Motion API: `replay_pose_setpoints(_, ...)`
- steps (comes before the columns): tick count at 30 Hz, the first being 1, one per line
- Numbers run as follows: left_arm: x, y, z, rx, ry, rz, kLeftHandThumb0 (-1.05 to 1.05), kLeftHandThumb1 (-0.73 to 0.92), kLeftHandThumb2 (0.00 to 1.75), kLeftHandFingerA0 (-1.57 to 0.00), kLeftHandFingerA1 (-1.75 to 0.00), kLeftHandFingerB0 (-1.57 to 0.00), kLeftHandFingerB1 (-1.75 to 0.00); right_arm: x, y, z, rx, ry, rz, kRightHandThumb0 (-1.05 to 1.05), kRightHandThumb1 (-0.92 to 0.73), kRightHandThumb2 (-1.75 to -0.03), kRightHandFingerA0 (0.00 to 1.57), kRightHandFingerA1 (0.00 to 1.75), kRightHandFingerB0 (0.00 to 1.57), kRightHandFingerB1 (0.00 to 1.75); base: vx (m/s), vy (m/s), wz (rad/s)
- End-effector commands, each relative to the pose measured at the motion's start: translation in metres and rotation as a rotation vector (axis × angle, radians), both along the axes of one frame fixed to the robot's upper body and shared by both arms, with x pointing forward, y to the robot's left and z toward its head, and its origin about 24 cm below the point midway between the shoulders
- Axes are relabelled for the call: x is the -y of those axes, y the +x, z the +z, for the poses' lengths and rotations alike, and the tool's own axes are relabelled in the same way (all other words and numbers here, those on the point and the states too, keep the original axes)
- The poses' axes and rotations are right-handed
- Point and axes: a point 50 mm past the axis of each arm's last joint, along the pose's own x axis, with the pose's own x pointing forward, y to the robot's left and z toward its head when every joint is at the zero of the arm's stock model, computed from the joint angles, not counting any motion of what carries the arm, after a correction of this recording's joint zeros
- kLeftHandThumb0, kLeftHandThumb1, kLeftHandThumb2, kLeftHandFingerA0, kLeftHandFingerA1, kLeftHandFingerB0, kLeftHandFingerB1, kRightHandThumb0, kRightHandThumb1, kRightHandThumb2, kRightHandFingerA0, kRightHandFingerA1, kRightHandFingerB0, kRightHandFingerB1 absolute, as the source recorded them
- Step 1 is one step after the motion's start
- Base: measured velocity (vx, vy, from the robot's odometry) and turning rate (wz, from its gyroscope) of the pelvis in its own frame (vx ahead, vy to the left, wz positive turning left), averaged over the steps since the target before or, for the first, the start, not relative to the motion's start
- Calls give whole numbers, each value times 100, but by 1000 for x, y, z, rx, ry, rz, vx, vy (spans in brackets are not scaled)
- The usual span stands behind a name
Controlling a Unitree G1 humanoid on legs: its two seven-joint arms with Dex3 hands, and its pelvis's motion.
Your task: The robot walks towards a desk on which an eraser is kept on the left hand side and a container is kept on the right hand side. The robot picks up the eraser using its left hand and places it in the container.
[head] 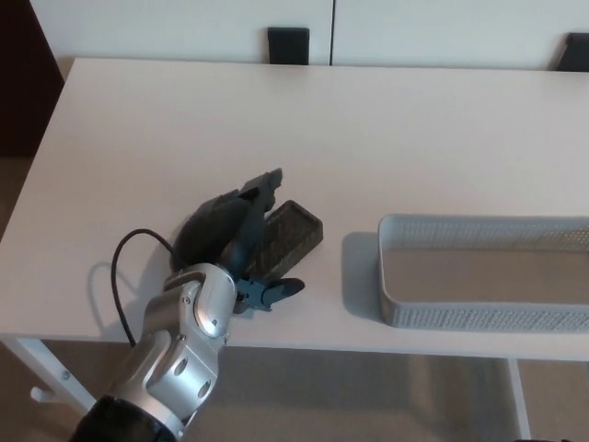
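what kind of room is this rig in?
Probably an office or lab room: a plain white desk, dark chair backs behind it against a pale wall, and a mesh desk tray. The left hand is over the eraser.
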Motion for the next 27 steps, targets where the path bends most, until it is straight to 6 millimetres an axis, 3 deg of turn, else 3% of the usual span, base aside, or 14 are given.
replay_pose_setpoints(1, -10, -4, 1, 23, 108, 71, -54, 37, 75, 0, -18, 0, -21, 6, -3, 3, -8, -6, 8, -33, -59, -57, 59, 49, 52, 44, 0, 0, 0)
replay_pose_setpoints(2, -10, -5, 1, 22, 112, 72, -53, 49, 55, 0, -23, -1, -23, 6, -3, 3, -8, -3, 8, -33, -59, -57, 58, 49, 52, 44, 0, 0, 0)
replay_pose_setpoints(3, -9, -5, 0, 14, 106, 74, -52, 36, 74, -1, -19, -2, -22, 6, -3, 3, -7, -1, 7, -33, -58, -57, 58, 49, 53, 44, 0, 0, 0)
replay_pose_setpoints(5, -8, -7, -1, 11, 112, 69, -51, 49, 55, -2, -22, -2, -22, 5, -3, 2, -4, -6, 14, -33, -59, -57, 59, 50, 54, 44, 0, 0, 0)
replay_pose_setpoints(6, -8, -8, -1, 10, 111, 66, -51, 35, 73, -1, -20, -3, -22, 5, -3, 2, -4, -6, 16, -33, -58, -57, 60, 50, 54, 44, 0, 0, 0)
replay_pose_setpoints(17, -4, -5, -11, -117, 132, 11, -63, 39, 73, -8, -20, -8, -18, 4, 6, 5, 4, -11, 31, -33, -58, -57, 59, 50, 53, 45, 0, 0, 0)
replay_pose_setpoints(18, -5, -4, -13, -133, 138, -4, -61, 42, 71, -10, -38, -5, -24, 4, 6, 5, 4, -14, 31, -34, -57, -57, 60, 50, 55, 44, 0, 0, 0)
replay_pose_setpoints(20, -7, -2, -17, -194, 176, -52, -58, 50, 77, -37, -49, -6, -29, 5, 7, 6, 5, -24, 36, -34, -58, -57, 60, 49, 55, 44, 0, 0, 0)
replay_pose_setpoints(21, -8, -1, -18, -218, 197, -79, -44, 66, 60, -65, -72, -17, -27, 5, 7, 7, 4, -27, 42, -34, -59, -57, 60, 49, 54, 44, 0, 0, 0)
replay_pose_setpoints(22, -8, -1, -18, -224, 210, -94, -44, 66, 60, -65, -72, -17, -27, 5, 7, 7, 5, -29, 46, -34, -59, -57, 60, 49, 54, 44, 0, 0, 0)
replay_pose_setpoints(23, -9, 0, -19, -271, 245, -113, -35, 72, 62, -74, -100, -28, -30, 5, 7, 7, 1, -26, 48, -34, -59, -57, 60, 49, 54, 44, 0, 0, 0)
replay_pose_setpoints(24, -10, 1, -19, -325, 272, -135, -34, 77, 63, -90, -72, -42, -33, 5, 7, 7, 2, -23, 54, -34, -59, -57, 60, 50, 54, 45, 0, 0, 0)
replay_pose_setpoints(25, -11, 2, -18, -383, 312, -153, -36, 78, 63, -99, -69, -54, -39, 4, 7, 7, 5, -23, 64, -34, -59, -57, 60, 50, 54, 45, 0, 0, 0)
replay_pose_setpoints(27, -11, 3, -19, -387, 383, -140, -35, 68, 60, -93, -75, -52, -39, 5, 8, 6, 5, -25, 77, -36, -58, -56, 61, 50, 54, 45, 0, 0, 0)
